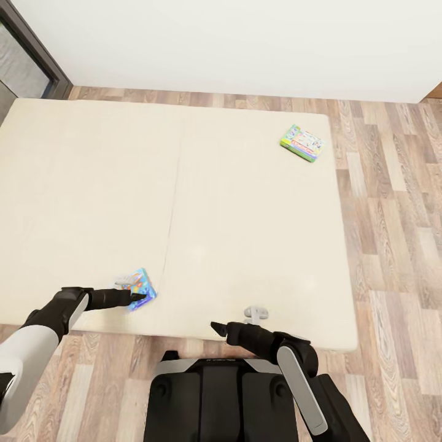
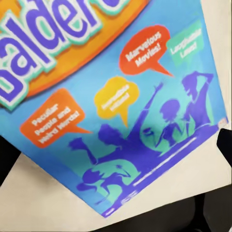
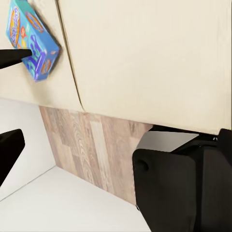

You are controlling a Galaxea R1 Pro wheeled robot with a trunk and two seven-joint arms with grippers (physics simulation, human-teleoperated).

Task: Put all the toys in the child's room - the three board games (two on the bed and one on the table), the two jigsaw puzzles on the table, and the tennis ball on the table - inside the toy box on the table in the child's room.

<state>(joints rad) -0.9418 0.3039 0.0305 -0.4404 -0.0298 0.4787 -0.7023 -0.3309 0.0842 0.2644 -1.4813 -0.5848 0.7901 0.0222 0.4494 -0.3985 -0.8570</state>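
Note:
On the beige bed [image 1: 245,233], a blue board game [image 1: 143,286] lies near the front edge. My left gripper [image 1: 140,298] is at its near side, open. In the left wrist view the game's lid [image 2: 121,96] is very close, with a dark fingertip [image 2: 6,164] just off each side. The right wrist view has the same box [image 3: 29,38] with a left finger [image 3: 17,55] at it. A pastel, green-edged board game [image 1: 302,142] lies at the bed's far right corner. My right gripper [image 1: 216,327] hovers open and empty over the bed's front edge.
Wood-plank floor [image 1: 393,245] runs along the bed's right side and front. A white wall stands behind the bed, with a dark window frame [image 1: 37,55] at the far left. My own dark base [image 1: 221,399] sits against the bed's front edge.

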